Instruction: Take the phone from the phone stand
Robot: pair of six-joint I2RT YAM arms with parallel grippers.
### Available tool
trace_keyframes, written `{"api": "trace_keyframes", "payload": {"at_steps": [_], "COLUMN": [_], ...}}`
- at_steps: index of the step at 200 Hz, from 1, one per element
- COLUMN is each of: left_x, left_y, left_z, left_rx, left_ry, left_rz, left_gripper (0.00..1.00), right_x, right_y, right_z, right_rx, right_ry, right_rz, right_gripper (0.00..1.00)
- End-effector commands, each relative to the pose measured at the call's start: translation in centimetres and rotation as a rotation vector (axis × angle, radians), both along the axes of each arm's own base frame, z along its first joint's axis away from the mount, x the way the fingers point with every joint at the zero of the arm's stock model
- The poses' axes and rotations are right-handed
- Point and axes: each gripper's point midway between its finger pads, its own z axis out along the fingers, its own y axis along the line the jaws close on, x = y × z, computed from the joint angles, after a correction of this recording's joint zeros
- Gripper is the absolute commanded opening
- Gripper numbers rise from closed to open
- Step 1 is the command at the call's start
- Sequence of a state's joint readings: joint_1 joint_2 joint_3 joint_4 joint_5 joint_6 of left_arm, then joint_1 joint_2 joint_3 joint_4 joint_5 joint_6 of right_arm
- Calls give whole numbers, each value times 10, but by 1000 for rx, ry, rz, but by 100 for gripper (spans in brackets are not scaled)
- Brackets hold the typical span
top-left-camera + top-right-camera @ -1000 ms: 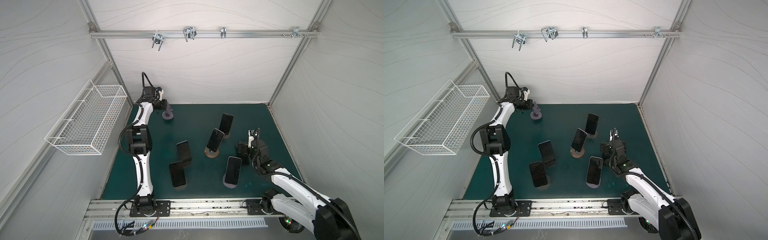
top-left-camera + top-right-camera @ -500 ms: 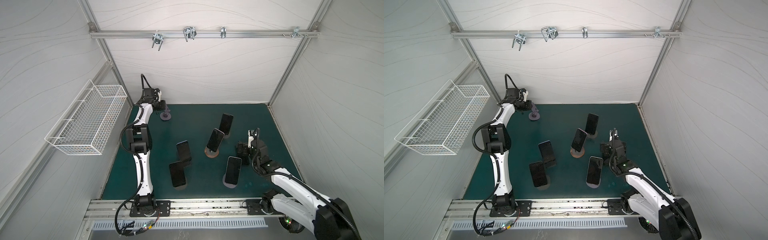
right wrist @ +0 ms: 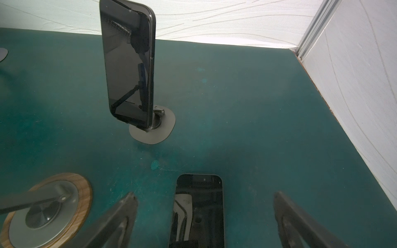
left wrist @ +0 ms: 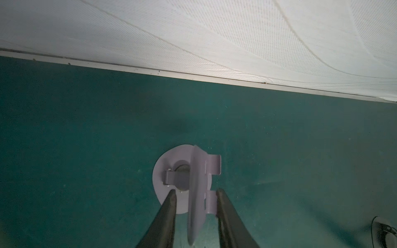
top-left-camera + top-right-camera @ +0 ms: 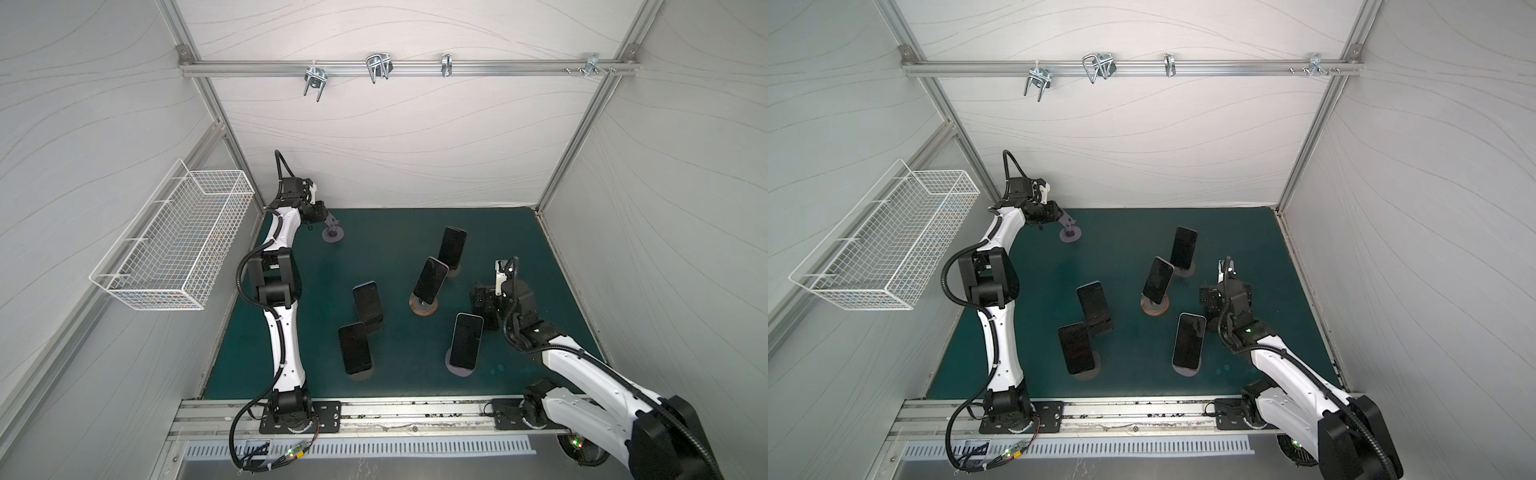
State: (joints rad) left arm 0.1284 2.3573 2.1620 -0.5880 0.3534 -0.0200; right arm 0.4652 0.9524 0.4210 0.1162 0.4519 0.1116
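Several dark phones lean on stands across the green mat, among them a phone (image 5: 431,278) on a wood-ringed stand (image 5: 423,308) and a phone (image 3: 129,64) on a grey stand (image 3: 154,131). Another phone (image 3: 197,210) lies flat on the mat between the wide-apart fingers of my open right gripper (image 3: 205,196) (image 5: 482,297), which does not touch it. At the far left corner my left gripper (image 4: 196,192) (image 5: 322,214) is open astride the cradle of an empty lavender stand (image 4: 182,171) (image 5: 332,235). A gap shows beside one finger (image 4: 171,197).
A white wire basket (image 5: 178,245) hangs on the left wall above the mat. The back wall's edge (image 4: 193,78) runs close behind the lavender stand. A rail with metal hooks (image 5: 376,68) crosses high at the back.
My left gripper's jaws have parted from the lavender stand's cradle, and that arm has shifted slightly. The right arm has stayed still.
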Motion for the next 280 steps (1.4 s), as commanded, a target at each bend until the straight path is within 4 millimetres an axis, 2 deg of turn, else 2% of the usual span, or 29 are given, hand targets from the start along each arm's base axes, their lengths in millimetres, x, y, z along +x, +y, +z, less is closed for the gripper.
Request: {"api": "trace_keyframes", "payload": {"at_steps": [1,72,77,97,139,156,176,194,217,236,280], "left_x": [-13,-75,-83,-105,-160,-182,-209,-231,-255,-266,-266], "left_y": [-1,5,3,3,-5,-8,-6,1,0,2,-4], "left_z": [33,48,41,47,45,39,24,8,-7,-12,-22], "left_rx": [-1,102,104,123,124,136,174,236,275,307,301], "left_ry": [-27,18,40,48,90,96,106,107,82,26,-94], "left_rz": [-12,-9,-16,-16,-42,-51,-57,-42,-57,-53,-75], "left_gripper": [37,52,53,56,57,61,67,77,90,99,100], "right_x": [3,0,0,-1,-5,-5,-4,-3,0,3,5], "right_y": [1,-2,-4,-7,-13,-15,-15,-15,-13,-13,-13], "right_z": [15,16,16,16,19,18,19,18,15,13,12], "right_rx": [3,19,18,20,39,49,50,51,43,31,27], "right_ry": [-48,-54,-55,-58,-79,-77,-76,-70,-50,-32,-24], "right_rz": [0,-22,-29,-45,-64,-70,-70,-71,-70,-75,-80], "right_gripper": [99,99,99,99,99,99,99,99,99,99,99]}}
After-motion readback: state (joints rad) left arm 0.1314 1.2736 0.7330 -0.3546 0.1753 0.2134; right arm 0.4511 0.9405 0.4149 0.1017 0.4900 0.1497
